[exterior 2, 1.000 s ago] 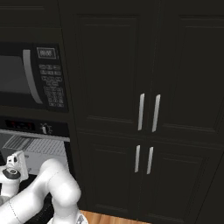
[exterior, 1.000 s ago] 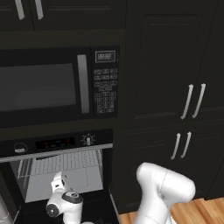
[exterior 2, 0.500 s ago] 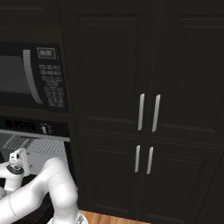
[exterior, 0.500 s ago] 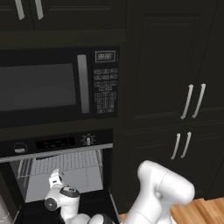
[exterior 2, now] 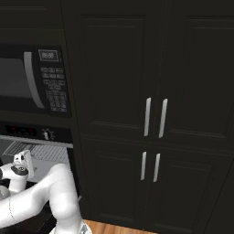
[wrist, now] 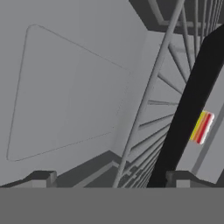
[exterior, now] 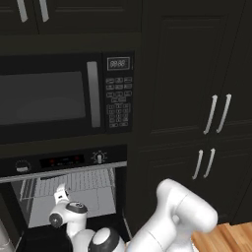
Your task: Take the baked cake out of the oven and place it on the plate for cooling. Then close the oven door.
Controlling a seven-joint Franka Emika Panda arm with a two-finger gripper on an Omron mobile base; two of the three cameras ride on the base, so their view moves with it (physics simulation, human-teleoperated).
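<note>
Arm bent low from the base, elbow bulging white in the foreground, forearm reaching forward into the open mouth of the oven (exterior: 69, 197). Hand (wrist: 109, 179) inside the cavity, rolled so that the wire racks (wrist: 166, 87) run slantwise across the hand view. Fingertips (wrist: 41, 178) set wide apart, released, nothing between them.

Baked cake (wrist: 201, 127) a small striped wedge of yellow, orange and red, lying just past the dark tray (wrist: 188, 109) edge, right of the right fingertip and apart from it. Tray edge a black band crossing diagonally, close to that fingertip. Grey oven wall broad and bare to the left, with open room there; tighter to the right among rack wires and tray.

Oven door (exterior: 120, 224) dropped open, barely seen beneath the arm. Control strip (exterior: 64, 161) with red display and knob above the cavity. Black microwave (exterior: 66, 96) over the oven, tall dark cabinets (exterior 2: 153, 114) with silver handles to the right, strip of wooden floor (exterior: 221, 238) at the bottom.
</note>
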